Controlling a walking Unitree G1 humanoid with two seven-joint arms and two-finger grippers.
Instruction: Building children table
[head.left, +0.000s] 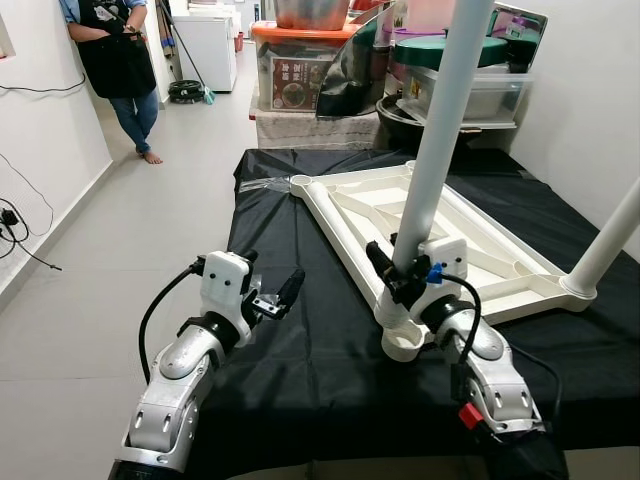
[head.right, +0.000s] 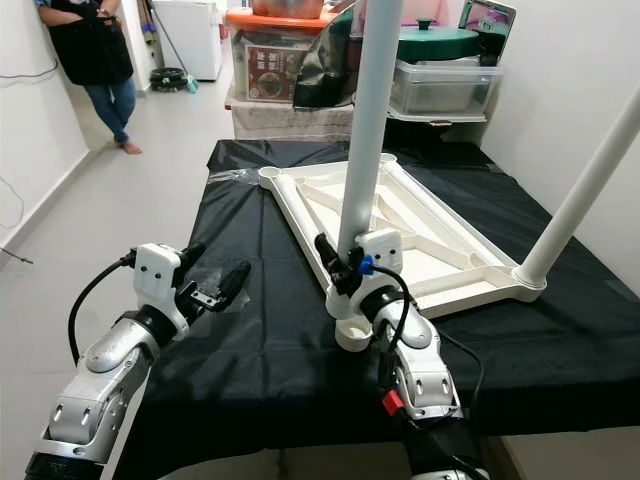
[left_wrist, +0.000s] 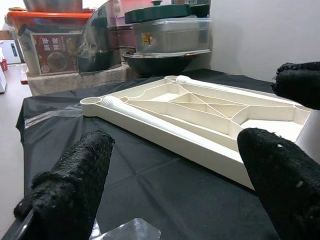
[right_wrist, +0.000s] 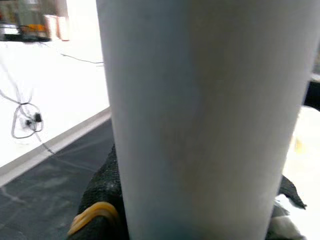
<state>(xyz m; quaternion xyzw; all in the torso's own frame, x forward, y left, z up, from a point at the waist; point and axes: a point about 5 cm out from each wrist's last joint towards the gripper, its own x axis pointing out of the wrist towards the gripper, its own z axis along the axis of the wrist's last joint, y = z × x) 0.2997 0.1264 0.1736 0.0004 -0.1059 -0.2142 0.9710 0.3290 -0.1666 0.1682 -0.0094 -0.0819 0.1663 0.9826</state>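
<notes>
A: Work surface?
B: Table under a black cloth (head.left: 300, 330), grey tile floor (head.left: 130, 250) around it.
A: On it?
B: Upside-down white tabletop (head.left: 400, 215) lying flat, plus a clear plastic scrap (head.left: 262, 185) near the far-left corner.

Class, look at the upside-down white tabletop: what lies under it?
A black cloth lies under the tabletop and reaches past its edges. Whatever supports the cloth beneath is covered, so it cannot be seen.
</notes>
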